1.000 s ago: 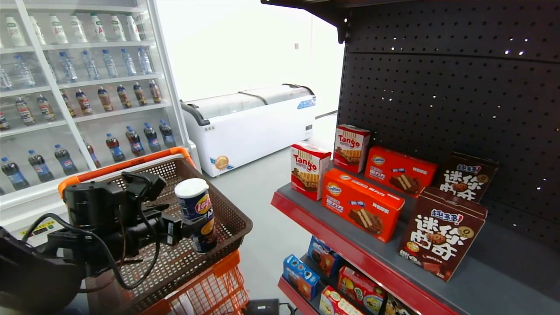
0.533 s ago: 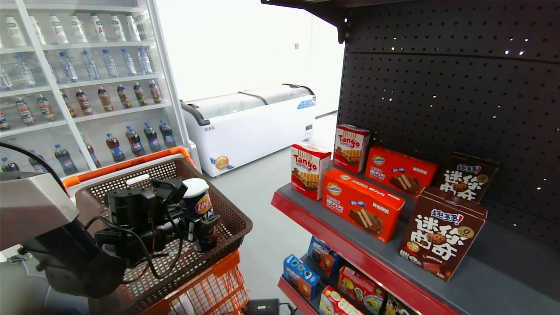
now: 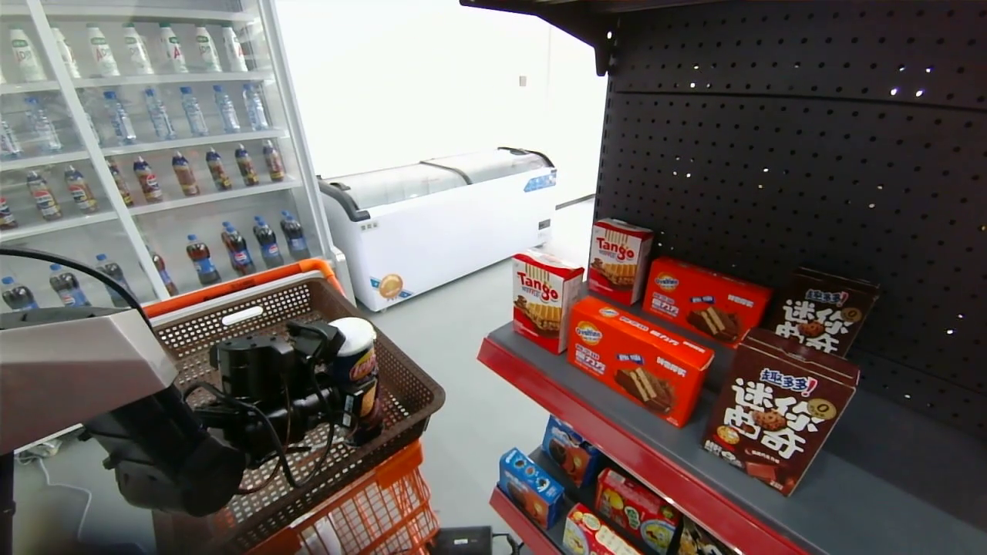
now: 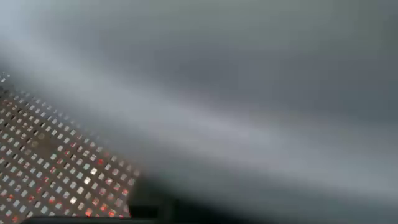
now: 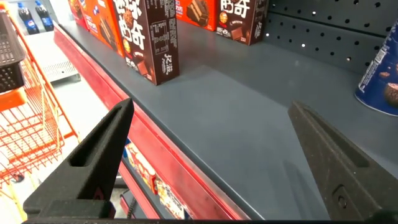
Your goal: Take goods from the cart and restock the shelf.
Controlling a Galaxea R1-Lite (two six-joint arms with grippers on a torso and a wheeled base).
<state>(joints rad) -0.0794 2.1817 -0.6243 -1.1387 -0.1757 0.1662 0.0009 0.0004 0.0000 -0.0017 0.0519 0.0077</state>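
Observation:
A dark blue chips can (image 3: pixel 358 362) with a white lid stands upright in my left gripper (image 3: pixel 356 397), which is shut on its lower half. The can stands in the brown mesh basket (image 3: pixel 412 389) on top of the orange cart (image 3: pixel 370 509). In the left wrist view a corner of the basket mesh (image 4: pixel 50 168) shows under a blurred grey surface. My right gripper (image 5: pixel 211 106) is open with nothing in it, just above the bare grey shelf board (image 5: pixel 249 124). The shelf (image 3: pixel 856 478) stands to the right of the cart.
Red, orange and brown snack boxes (image 3: pixel 636 358) line the shelf's left and back. A brown box (image 5: pixel 146 37) and a blue container (image 5: pixel 380 71) stand near the right gripper. More goods fill the lower shelf (image 3: pixel 532 486). A drinks fridge (image 3: pixel 154 154) and chest freezer (image 3: pixel 439 216) stand behind.
The left arm has swung in from the left, and the can has shifted slightly right and turned, its label now facing more away. The shelf goods have not moved.

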